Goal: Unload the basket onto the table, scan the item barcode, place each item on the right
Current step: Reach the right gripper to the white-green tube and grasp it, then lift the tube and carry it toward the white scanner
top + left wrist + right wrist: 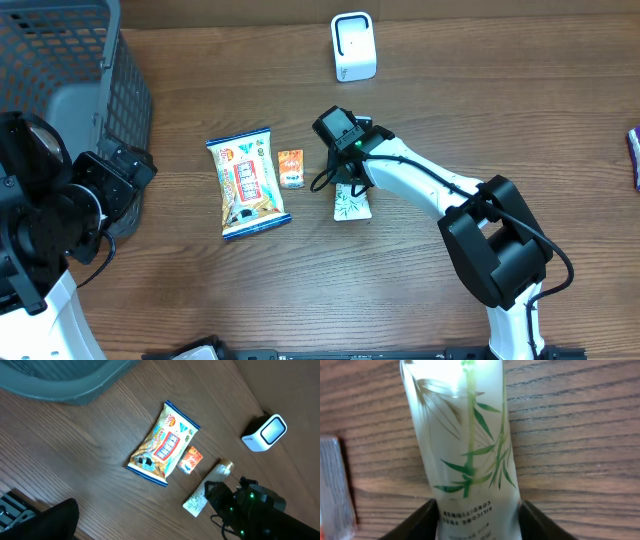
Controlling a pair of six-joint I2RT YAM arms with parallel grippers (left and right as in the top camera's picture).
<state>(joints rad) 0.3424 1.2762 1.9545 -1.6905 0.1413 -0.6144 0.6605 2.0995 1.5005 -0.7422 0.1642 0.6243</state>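
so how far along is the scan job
Done: the right end effector sits over the tube, fingers on both sides. In hand: the grasp; the tube lies flat on the table, and I cannot tell if it is gripped. Left: lift it and show its barcode to the scanner, which stands apart at the far edge.

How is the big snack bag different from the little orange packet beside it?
The snack bag is much bigger than the orange packet. The snack bag has blue edges and many colours; the orange packet is mostly orange. Both lie flat on the wooden table.
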